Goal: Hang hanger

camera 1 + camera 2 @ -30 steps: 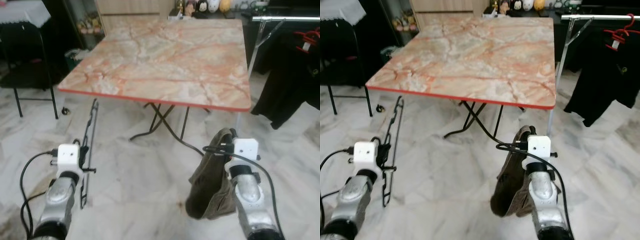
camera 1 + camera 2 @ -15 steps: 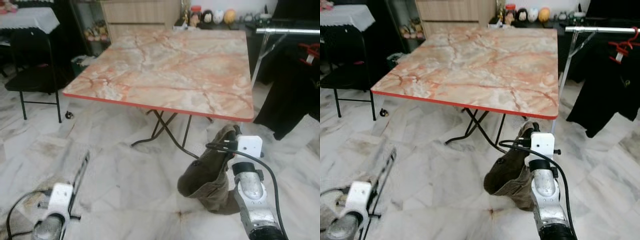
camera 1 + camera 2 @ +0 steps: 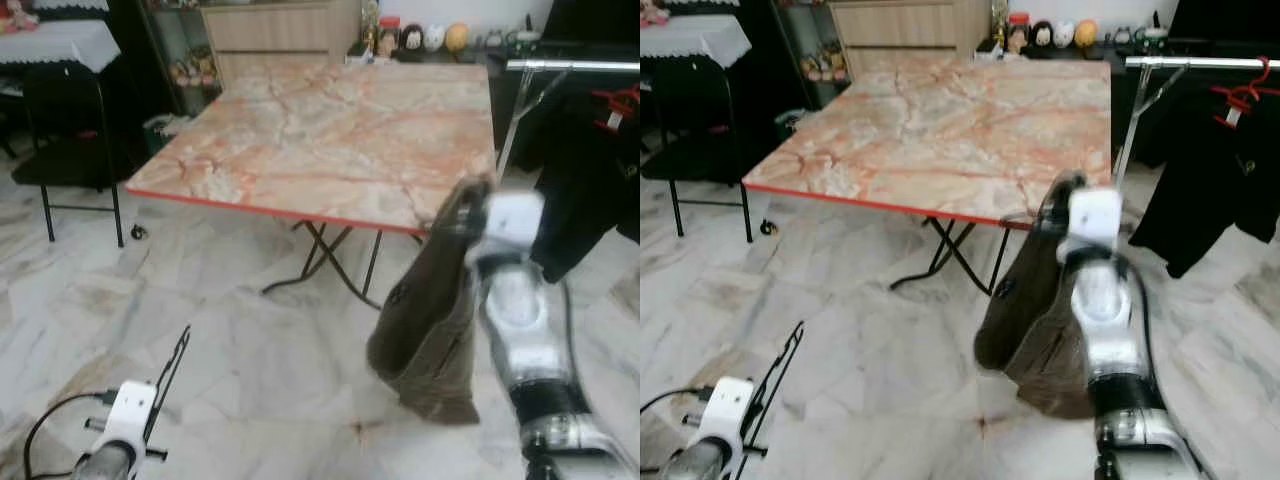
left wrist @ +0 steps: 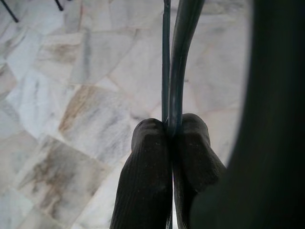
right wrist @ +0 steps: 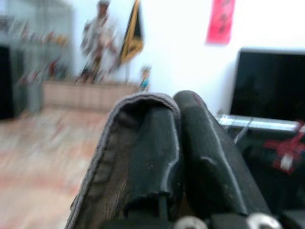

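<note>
Marble-patterned folding table (image 3: 340, 130) on pale marble floor (image 3: 240, 350) (black chair (image 3: 65, 130) left, clothes rack (image 3: 1200, 62) right).

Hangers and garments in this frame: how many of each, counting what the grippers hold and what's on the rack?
Black wire hanger, in the left gripper: 1
Red hanger on the rack: 1
Brown garment, in the right gripper: 1
Black garment on the rack: 1
Total: 4
</note>
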{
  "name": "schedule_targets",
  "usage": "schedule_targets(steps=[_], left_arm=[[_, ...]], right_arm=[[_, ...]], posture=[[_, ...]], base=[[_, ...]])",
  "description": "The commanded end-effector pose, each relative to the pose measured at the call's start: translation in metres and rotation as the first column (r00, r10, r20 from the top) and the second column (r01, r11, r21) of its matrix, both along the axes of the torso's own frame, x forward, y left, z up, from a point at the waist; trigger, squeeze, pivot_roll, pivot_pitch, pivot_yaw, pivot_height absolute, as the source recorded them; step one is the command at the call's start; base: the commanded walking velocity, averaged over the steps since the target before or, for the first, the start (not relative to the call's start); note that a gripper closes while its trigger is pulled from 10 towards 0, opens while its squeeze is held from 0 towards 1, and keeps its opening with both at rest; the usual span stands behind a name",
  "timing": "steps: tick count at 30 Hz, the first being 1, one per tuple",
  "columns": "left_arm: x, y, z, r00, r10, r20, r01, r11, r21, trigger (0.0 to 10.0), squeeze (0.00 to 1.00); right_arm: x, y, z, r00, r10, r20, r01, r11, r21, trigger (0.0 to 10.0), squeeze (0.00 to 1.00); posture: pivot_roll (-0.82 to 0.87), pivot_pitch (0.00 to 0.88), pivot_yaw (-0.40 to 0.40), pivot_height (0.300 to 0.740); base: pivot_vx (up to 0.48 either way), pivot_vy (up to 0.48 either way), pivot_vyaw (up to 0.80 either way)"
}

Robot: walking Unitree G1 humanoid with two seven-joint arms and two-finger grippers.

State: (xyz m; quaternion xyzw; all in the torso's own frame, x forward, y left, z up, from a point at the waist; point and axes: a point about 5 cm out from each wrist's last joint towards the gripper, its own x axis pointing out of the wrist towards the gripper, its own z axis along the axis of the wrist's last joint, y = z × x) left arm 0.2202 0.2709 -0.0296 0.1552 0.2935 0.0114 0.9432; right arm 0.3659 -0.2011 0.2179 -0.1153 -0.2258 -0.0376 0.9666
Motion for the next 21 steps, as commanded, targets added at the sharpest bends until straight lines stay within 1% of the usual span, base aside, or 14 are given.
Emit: schedule_targets(steps=[1, 3, 4, 8, 10, 12, 15, 21], left_arm=[[-0.001, -0.001, -0.002, 1.000, -0.010, -0.011, 0.010, 1.000, 0.002, 10.0, 0.00], [-0.001, -0.003, -0.002, 1.000, -0.012, -0.006, 0.012, 1.000, -0.005, 10.0, 0.00], [-0.001, -0.004, -0.002, 1.000, -0.012, -0.002, 0.012, 1.000, -0.008, 10.0, 0.00], [-0.001, -0.005, -0.002, 1.000, -0.013, 0.003, 0.014, 1.000, -0.011, 10.0, 0.00], [-0.001, -0.006, -0.002, 1.000, -0.014, 0.004, 0.014, 1.000, -0.012, 10.0, 0.00], [-0.001, -0.005, -0.002, 1.000, -0.013, 0.007, 0.013, 1.000, -0.013, 10.0, 0.00], [-0.002, -0.005, -0.002, 1.000, -0.012, 0.007, 0.012, 1.000, -0.014, 10.0, 0.00], [0.000, -0.010, -0.003, 1.000, -0.015, 0.010, 0.016, 1.000, -0.024, 10.0, 0.00]], right_arm=[[0.006, 0.001, 0.013, 0.999, 0.010, 0.034, -0.011, 1.000, 0.007, 10.0, 0.00], [0.009, 0.004, 0.019, 0.999, 0.016, 0.039, -0.016, 1.000, 0.002, 10.0, 0.00], [0.010, 0.008, 0.020, 0.998, 0.030, 0.046, -0.031, 0.999, 0.015, 10.0, 0.00], [0.013, 0.015, 0.016, 0.998, 0.055, 0.036, -0.056, 0.998, 0.019, 10.0, 0.00], [0.014, 0.016, 0.016, 0.998, 0.051, 0.037, -0.052, 0.999, 0.013, 10.0, 0.00], [0.014, 0.015, 0.020, 0.998, 0.049, 0.051, -0.050, 0.998, 0.024, 10.0, 0.00], [0.017, 0.008, 0.029, 0.997, 0.029, 0.068, -0.031, 0.999, 0.030, 10.0, 0.00], [0.020, 0.010, 0.033, 0.997, 0.032, 0.073, -0.035, 0.999, 0.030, 10.0, 0.00]], posture=[[0.07, 0.000, 0.068, 0.740], [0.07, 0.000, 0.065, 0.740], [0.08, 0.000, 0.064, 0.740], [0.09, 0.000, 0.068, 0.740], [0.09, 0.000, 0.069, 0.740], [0.08, 0.000, 0.069, 0.740], [0.08, 0.000, 0.071, 0.740], [0.08, 0.002, 0.069, 0.740]], base=[[0.000, 0.000, 0.00], [0.000, 0.000, 0.00], [0.000, 0.000, 0.00], [0.000, 0.000, 0.00], [0.000, 0.000, 0.00], [0.000, 0.000, 0.00], [0.000, 0.000, 0.00], [0.000, 0.000, 0.00]])
